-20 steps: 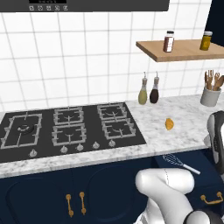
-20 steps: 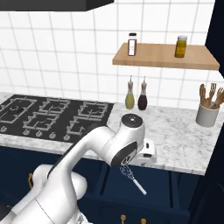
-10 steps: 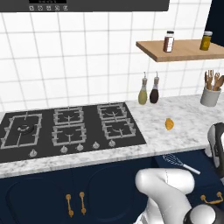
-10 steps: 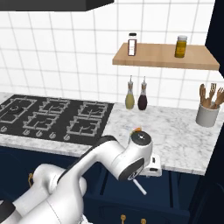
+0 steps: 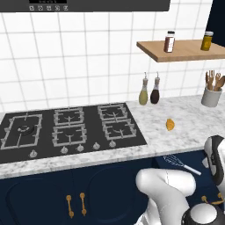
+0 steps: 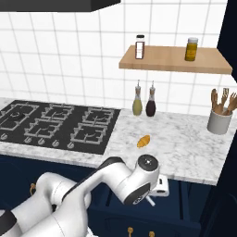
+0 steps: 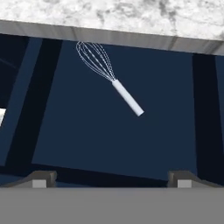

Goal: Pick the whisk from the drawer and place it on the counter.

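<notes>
The whisk (image 7: 109, 74) lies flat on the navy floor of the pulled-out drawer (image 7: 109, 140), its wire head under the counter's pale edge (image 7: 131, 39) and its white handle pointing toward my hand. My gripper (image 7: 113, 179) hangs above the drawer, open, both fingertips (image 7: 41, 178) clear of the whisk and nothing between them. The left base view has the whisk (image 5: 181, 163) in the open drawer (image 5: 200, 159) below the marble counter (image 5: 193, 118). In the right base view my arm's wrist (image 6: 143, 181) sits low in front of the counter (image 6: 185, 148).
A black gas cooktop (image 5: 70, 129) fills the counter's left. A small yellow-orange item (image 5: 170, 125) lies mid-counter, back from the front edge. Two bottles (image 5: 149, 90), a crock of wooden utensils (image 5: 212, 91) and a wooden shelf (image 5: 184, 48) stand behind. Navy cabinet doors (image 5: 74, 204) are below.
My wrist has dropped down and to the right, from counter height to in front of the counter edge over the drawer. The whisk has not moved.
</notes>
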Robot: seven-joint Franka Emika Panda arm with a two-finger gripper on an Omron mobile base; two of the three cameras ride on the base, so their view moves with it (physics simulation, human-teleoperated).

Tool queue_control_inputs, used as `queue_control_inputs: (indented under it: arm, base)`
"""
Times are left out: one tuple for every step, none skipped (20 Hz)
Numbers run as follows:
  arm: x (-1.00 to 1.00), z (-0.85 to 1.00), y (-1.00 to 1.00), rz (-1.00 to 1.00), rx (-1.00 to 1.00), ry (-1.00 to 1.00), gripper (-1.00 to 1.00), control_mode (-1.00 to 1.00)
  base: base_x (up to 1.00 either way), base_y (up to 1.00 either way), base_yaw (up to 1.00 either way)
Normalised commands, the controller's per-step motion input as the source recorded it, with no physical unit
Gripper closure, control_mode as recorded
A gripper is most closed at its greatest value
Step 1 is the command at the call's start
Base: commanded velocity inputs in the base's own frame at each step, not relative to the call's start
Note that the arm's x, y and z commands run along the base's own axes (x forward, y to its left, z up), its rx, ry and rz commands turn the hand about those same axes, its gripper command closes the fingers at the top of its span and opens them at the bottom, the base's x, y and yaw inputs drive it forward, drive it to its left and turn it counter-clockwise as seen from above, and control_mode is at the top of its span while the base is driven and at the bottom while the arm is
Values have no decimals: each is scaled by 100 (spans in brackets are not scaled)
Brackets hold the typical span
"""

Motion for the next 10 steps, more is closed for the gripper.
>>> queue_control_inputs:
  arm:
    - [0, -21, 0, 12, 1, 0, -100, -100]
    - [0, -18, 0, 14, 1, 0, -100, -100]
    - [0, -18, 0, 17, 1, 0, -100, -100]
    - [0, -21, -9, 21, 3, 0, -100, -100]
    - [0, -25, -11, 22, 4, 0, -100, -100]
    - [0, -21, -11, 22, 4, 0, -100, -100]
    - [0, -17, -11, 21, 3, 0, -100, -100]
    - [0, -12, -10, 21, 3, 0, -100, -100]
    - [5, -13, -5, 18, 1, 1, -100, -100]
    - [13, -11, -3, 16, 1, 2, -100, -100]
  base:
    - [0, 0, 0]
    - [0, 0, 0]
    - [0, 0, 0]
    - [0, 0, 0]
    - [0, 0, 0]
    - [0, 0, 0]
    - [0, 0, 0]
    - [0, 0, 0]
    - [0, 0, 0]
    - [0, 0, 0]
